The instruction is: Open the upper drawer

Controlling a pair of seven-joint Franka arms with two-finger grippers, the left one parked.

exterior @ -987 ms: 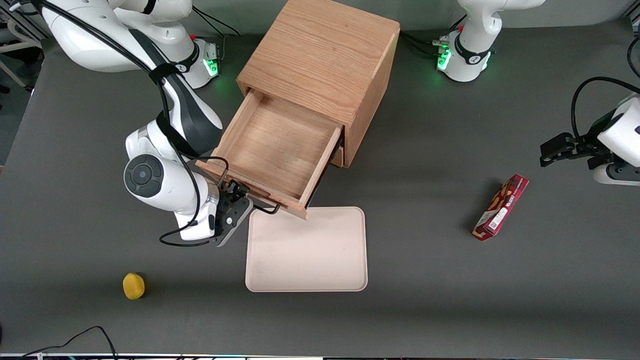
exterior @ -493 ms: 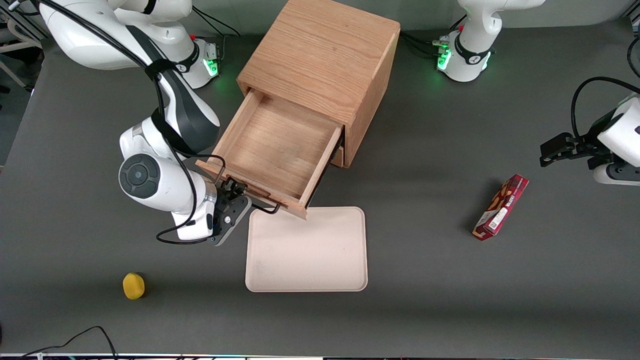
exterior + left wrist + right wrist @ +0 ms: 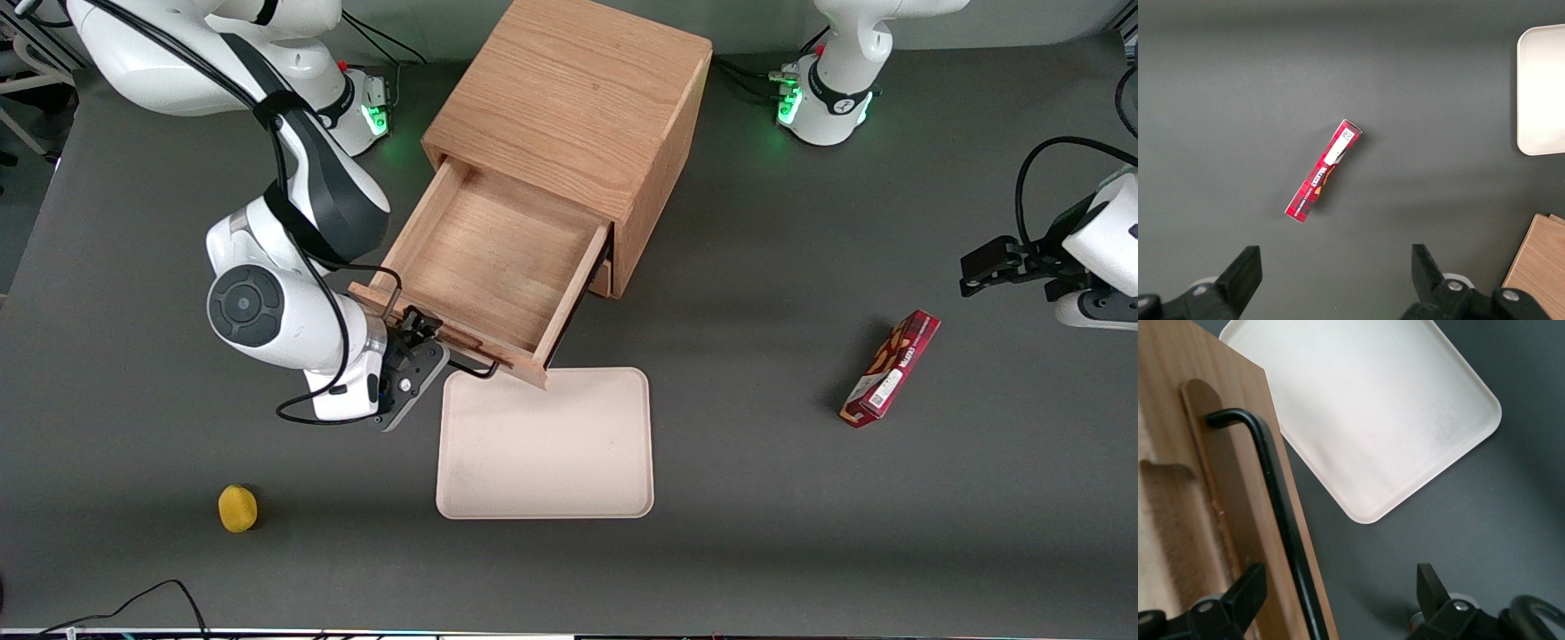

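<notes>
The upper drawer (image 3: 493, 267) stands pulled well out of the oak cabinet (image 3: 569, 107), its front nearest the cream tray (image 3: 547, 444) on the tabletop (image 3: 800, 533). The gripper (image 3: 1338, 607) sits at the drawer's black wire handle (image 3: 1281, 520), fingers spread wide around the bar without clamping it.

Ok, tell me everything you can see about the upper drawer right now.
The upper drawer is light oak with visible grain, a wide shallow tray of wood, empty inside. It is pulled well out of the boxy cabinet, angled toward the front camera, its front corner overhanging the pale tray. A long black wire handle runs along its front panel. The gripper sits at that handle, jaws open, with the bar between them.
</notes>
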